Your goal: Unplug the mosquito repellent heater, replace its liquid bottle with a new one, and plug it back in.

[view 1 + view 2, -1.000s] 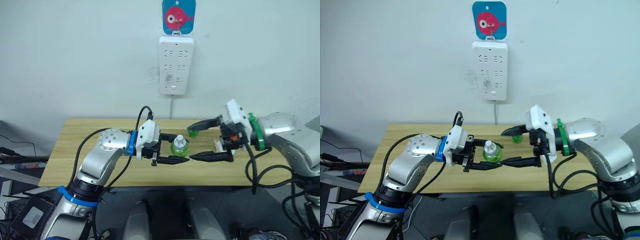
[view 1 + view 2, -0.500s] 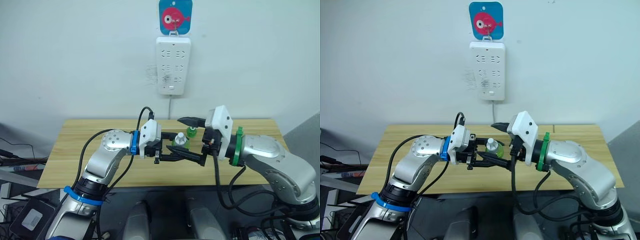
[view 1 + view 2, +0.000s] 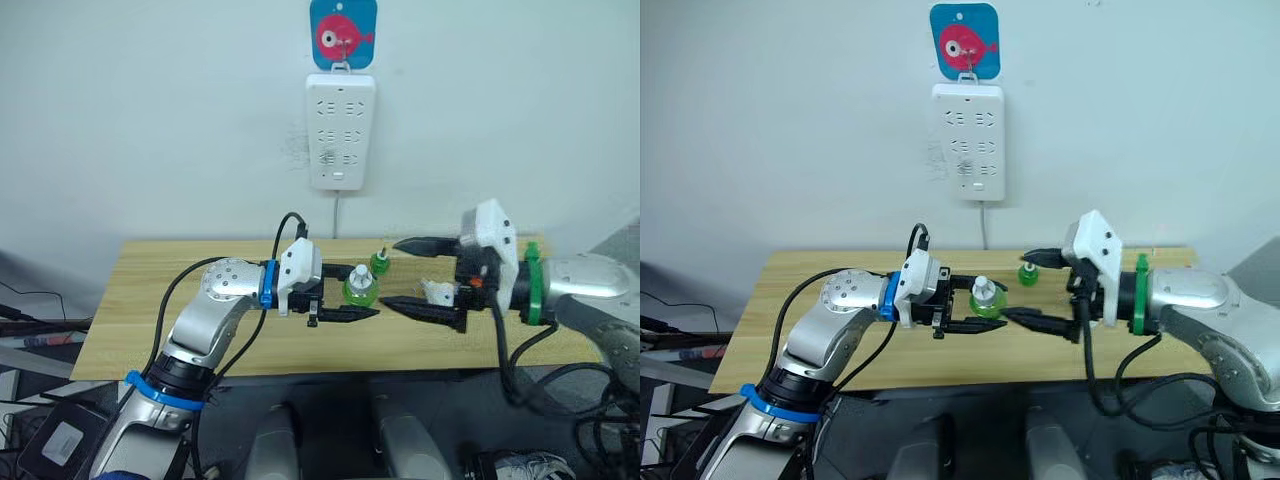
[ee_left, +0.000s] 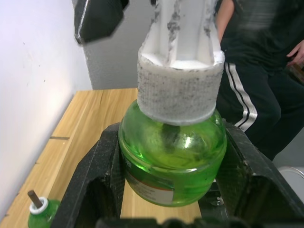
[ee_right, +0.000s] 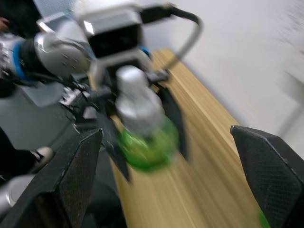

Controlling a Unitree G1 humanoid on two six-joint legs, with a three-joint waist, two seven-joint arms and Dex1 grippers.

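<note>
capped bottle (image 3: 359, 288) in the left gripper (image 3: 345, 300) above the table (image 3: 150, 300); wick bottle (image 3: 380, 262) behind it; right gripper (image 3: 408, 275) to its right.

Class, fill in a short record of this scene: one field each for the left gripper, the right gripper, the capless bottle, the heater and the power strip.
left gripper: shut on the white-capped translucent green bottle
right gripper: open, empty, facing that bottle
capless green bottle with dark wick: standing on the wooden table
small white plastic heater: lying on the table
long white power strip: on the wall, nothing plugged in

Silver arms with looping black cables: blue rings on left, green ring on right; white wrist housings, black-fingered end effectors.
</note>
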